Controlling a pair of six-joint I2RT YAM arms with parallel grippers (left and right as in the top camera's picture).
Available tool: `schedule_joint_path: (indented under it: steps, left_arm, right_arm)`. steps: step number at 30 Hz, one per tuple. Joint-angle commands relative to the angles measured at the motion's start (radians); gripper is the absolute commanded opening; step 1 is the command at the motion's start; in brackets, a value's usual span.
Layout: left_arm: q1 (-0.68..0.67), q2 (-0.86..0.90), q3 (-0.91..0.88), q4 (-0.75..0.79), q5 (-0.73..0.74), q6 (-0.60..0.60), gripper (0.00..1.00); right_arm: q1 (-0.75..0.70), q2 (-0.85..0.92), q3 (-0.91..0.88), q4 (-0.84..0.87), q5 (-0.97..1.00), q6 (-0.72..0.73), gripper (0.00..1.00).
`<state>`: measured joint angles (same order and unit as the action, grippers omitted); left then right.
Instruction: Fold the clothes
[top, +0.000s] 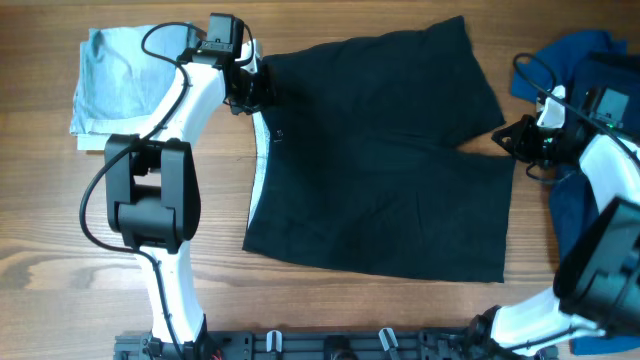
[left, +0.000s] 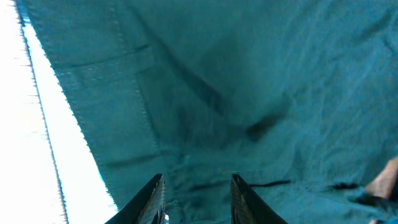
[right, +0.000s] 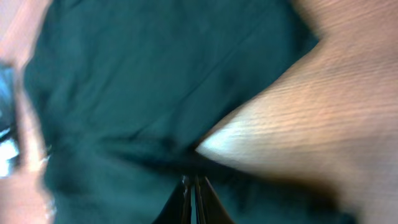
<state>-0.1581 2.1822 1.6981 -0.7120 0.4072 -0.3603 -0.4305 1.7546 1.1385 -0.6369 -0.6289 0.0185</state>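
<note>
One view blurred: right wrist | dark blue garment (top: 590, 48) cut off

Overhead: fixed, high, facing straight down; whole table (top: 60, 230), black shorts (top: 380, 160) central. Left wrist: close above shorts' ten-o'clock waist corner. Right wrist: close, blurred, at three-o'clock leg notch. Shared: shorts.

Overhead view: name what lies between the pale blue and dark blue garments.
The black shorts lie spread flat between the pale blue garment and the dark blue garments; the overhead view shows it.
</note>
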Motion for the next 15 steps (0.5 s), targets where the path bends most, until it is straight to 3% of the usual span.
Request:
schedule_joint_path:
  steps: [1,6,10,15]
  left_arm:
    - [0.001,0.006,0.003,0.008,-0.027,0.016,0.34]
    - [0.001,0.006,0.003,0.008,-0.027,0.016,0.34]
    - [0.001,0.006,0.003,0.004,-0.027,0.016,0.35]
    - [0.001,0.006,0.003,0.0,-0.028,0.017,0.36]
  right_arm:
    - [0.04,-0.053,0.013,-0.109,-0.006,0.037,0.04]
    - [0.094,-0.045,-0.059,-0.121,0.272,0.168,0.04]
    - [0.095,-0.039,-0.087,-0.069,0.407,0.173,0.04]
    - [0.095,-0.008,-0.105,0.021,0.465,0.194,0.04]
